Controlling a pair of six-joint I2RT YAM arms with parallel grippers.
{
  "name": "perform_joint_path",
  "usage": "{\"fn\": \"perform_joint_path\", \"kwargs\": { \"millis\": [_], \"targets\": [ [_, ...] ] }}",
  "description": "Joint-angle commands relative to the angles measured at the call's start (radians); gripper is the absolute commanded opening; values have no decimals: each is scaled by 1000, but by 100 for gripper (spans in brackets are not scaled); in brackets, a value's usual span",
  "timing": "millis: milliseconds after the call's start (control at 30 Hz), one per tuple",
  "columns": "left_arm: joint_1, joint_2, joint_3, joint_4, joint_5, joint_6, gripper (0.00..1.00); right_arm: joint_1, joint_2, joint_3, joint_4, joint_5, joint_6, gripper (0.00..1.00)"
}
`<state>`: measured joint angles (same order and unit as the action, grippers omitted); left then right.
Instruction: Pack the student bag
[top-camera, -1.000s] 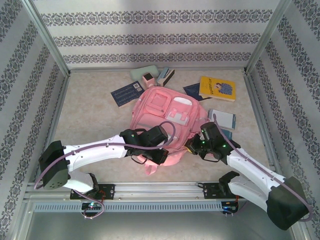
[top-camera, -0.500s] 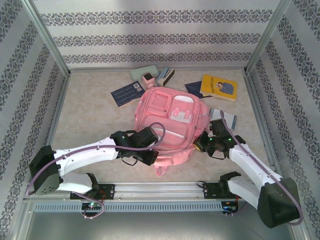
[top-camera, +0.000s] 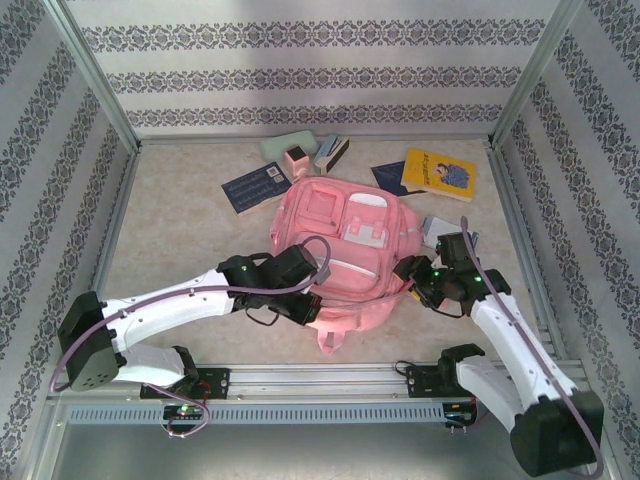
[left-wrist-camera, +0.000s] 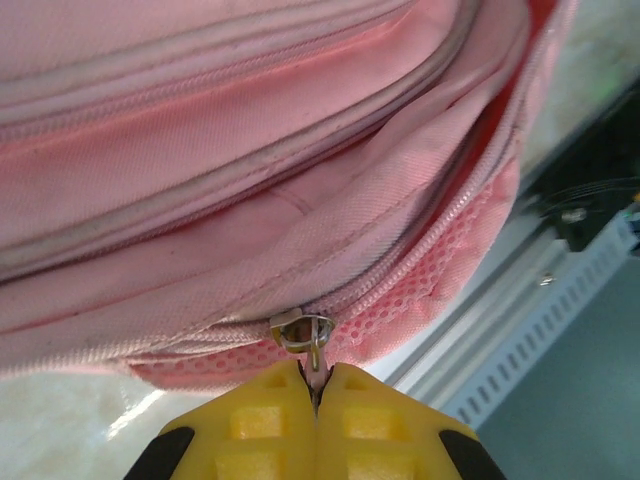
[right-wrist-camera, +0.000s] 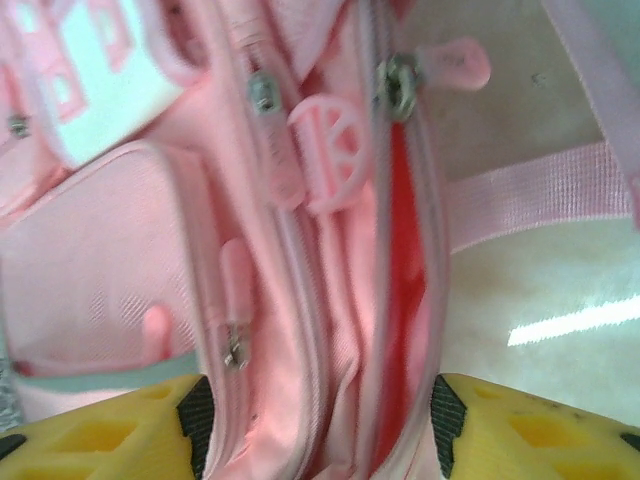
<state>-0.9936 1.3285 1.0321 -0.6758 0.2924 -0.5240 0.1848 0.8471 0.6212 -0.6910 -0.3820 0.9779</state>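
The pink student bag (top-camera: 340, 245) lies flat in the middle of the table, front pockets up. My left gripper (top-camera: 306, 308) is at its near left edge, shut on the pink pull of a metal zip slider (left-wrist-camera: 303, 331); the yellow fingertips (left-wrist-camera: 262, 415) meet around the tab. At the bag's right side my right gripper (top-camera: 414, 276) stands open. Its yellow fingers (right-wrist-camera: 110, 430) straddle the bag's edge, where the main zip gapes on red lining (right-wrist-camera: 405, 270). A second slider (right-wrist-camera: 397, 85) sits farther along that zip.
Behind the bag lie a dark blue book (top-camera: 255, 187), a small pink box (top-camera: 296, 160), a pale green case (top-camera: 285, 146) and a yellow book (top-camera: 440, 172). A light blue notebook (top-camera: 446, 230) lies by the right arm. The metal rail (top-camera: 330, 378) runs along the near edge.
The right gripper has gone from shut to open and has moved right and away from me along the bag's side. The left gripper stays shut on the zip pull, shifted slightly.
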Motion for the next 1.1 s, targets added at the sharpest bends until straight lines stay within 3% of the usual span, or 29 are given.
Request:
{"fn": "perform_joint_path", "kwargs": {
  "millis": [0, 200, 400, 667, 1067],
  "targets": [
    [-2, 20, 69, 9, 52, 28, 0, 51, -68, 66, -133, -29, 89, 58],
    [-21, 95, 146, 31, 62, 33, 0, 208, -112, 112, -154, -42, 240, 55],
    [-47, 179, 224, 56, 65, 39, 0, 369, -120, 50, -41, -12, 386, 47],
    [-87, 251, 275, 96, 85, 39, 0, 422, -120, -28, 93, 15, 490, 45],
    [-125, 303, 314, 156, 94, 42, 0, 462, -19, -93, 184, 99, 510, 41]
  ]
}}
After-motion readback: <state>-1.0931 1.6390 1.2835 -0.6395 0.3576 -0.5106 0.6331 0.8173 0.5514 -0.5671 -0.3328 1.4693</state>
